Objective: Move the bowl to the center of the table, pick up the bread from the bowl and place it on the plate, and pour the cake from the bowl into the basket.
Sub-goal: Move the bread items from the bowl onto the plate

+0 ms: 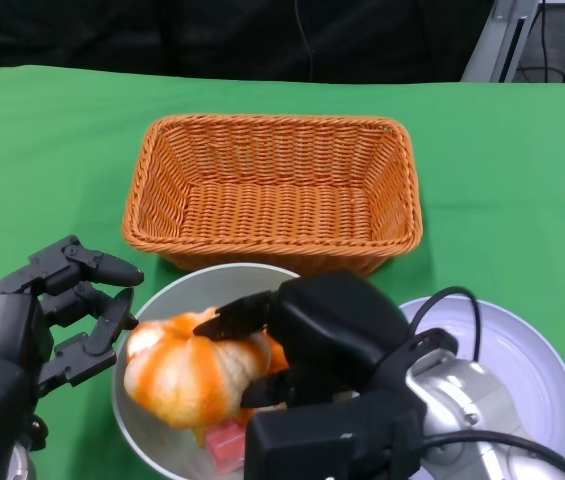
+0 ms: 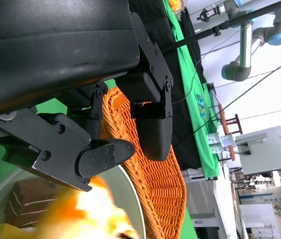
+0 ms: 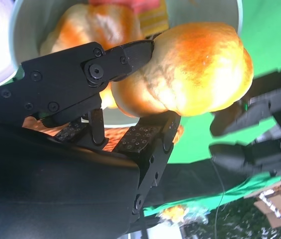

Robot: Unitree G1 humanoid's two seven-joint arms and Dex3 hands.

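An orange-and-cream bread roll [image 1: 190,372] hangs just above the pale bowl [image 1: 152,305], gripped by my right hand [image 1: 307,350]. In the right wrist view the fingers [image 3: 105,64] clamp the bread [image 3: 190,69] from both sides over the bowl [image 3: 26,25]. A pink and yellow cake slice [image 1: 226,443] lies in the bowl beneath; the right wrist view shows the cake [image 3: 147,12] too. My left hand [image 1: 57,310] is open beside the bowl's left rim, not touching it. The white plate [image 1: 532,375] lies at the right, and the orange wicker basket [image 1: 274,190] stands behind the bowl.
The table is covered in green cloth [image 1: 52,150]. A black cable [image 1: 442,300] from my right wrist loops over the plate's left edge. In the left wrist view the basket [image 2: 155,169] sits close beyond my fingers [image 2: 105,154], and lab equipment stands past the table.
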